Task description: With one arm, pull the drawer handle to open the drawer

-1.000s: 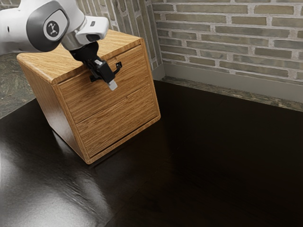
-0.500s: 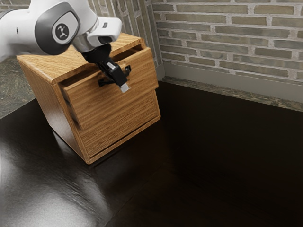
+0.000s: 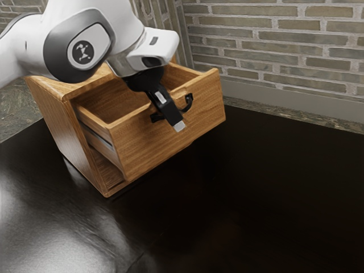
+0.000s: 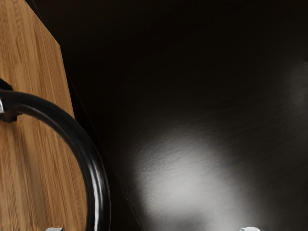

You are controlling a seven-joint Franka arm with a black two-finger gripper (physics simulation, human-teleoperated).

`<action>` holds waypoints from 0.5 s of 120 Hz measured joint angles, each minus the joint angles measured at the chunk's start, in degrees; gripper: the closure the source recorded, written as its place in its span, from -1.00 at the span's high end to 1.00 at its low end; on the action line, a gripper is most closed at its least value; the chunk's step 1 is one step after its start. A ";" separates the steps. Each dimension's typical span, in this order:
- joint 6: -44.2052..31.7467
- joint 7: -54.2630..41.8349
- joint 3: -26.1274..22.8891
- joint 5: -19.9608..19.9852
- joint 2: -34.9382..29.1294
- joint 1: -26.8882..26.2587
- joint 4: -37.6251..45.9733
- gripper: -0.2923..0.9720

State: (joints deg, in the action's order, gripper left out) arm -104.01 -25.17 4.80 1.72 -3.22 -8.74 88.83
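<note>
At the cabinet's [image 3: 60,122] top, the drawer [image 3: 170,136] stood well out over the counter [image 3: 256,187] — your hand [image 3: 166,120] wide, the handle [image 3: 186,103] hooked between its fingers, not pinched; you needed a straight, level pull.

Counting one wooden cabinet [image 3: 57,108], sitting on one dark table [image 3: 256,199]. It's carrying two drawers: one upper drawer [image 3: 165,139] and one lower drawer [image 3: 110,170]. One black handle [image 3: 185,102] is showing, on the upper drawer. One arm [image 3: 74,40] is reaching in, carrying one gripper [image 3: 168,116] with two fingers [image 3: 177,122].
</note>
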 joint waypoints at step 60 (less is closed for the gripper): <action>14.43 9.32 -2.67 -1.13 -3.25 5.02 -11.53 0.48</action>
State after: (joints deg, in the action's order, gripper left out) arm -89.59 -15.85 2.13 0.59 -6.47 -3.71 77.30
